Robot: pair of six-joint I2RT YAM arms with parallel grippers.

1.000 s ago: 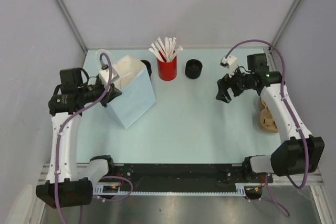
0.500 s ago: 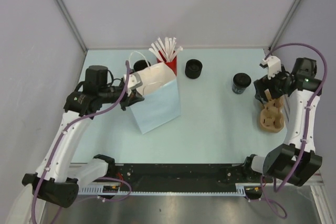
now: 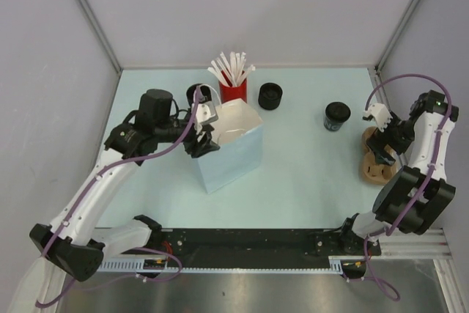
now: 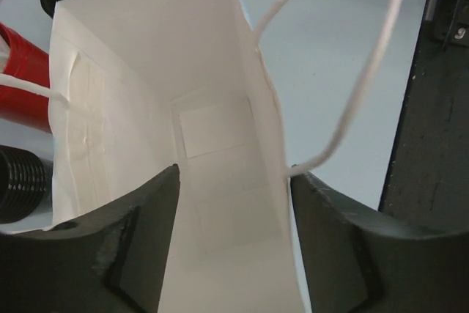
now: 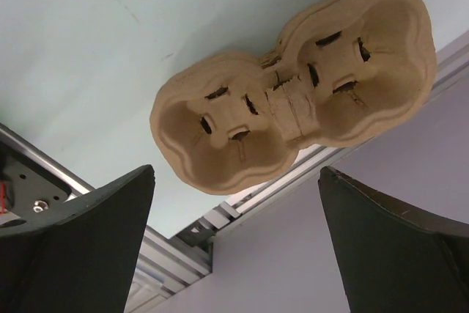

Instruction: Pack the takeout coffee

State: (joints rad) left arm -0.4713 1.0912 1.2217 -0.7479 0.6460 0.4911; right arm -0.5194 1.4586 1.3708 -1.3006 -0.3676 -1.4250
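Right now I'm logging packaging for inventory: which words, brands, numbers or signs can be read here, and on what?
None readable: the white paper bag, red cup and cardboard cup tray all show plain, unprinted surfaces, and the pale print on the black takeout cup is too small to make out in these views.

Left tool, right tool, jaws parted

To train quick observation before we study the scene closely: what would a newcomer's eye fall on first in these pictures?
The open pale blue paper bag left of centre draws the eye first, its white inside empty, the left jaws open at its rim. Then the red cup of white sticks just behind it, and at the right edge the tan two-hole cardboard tray under the open right jaws.
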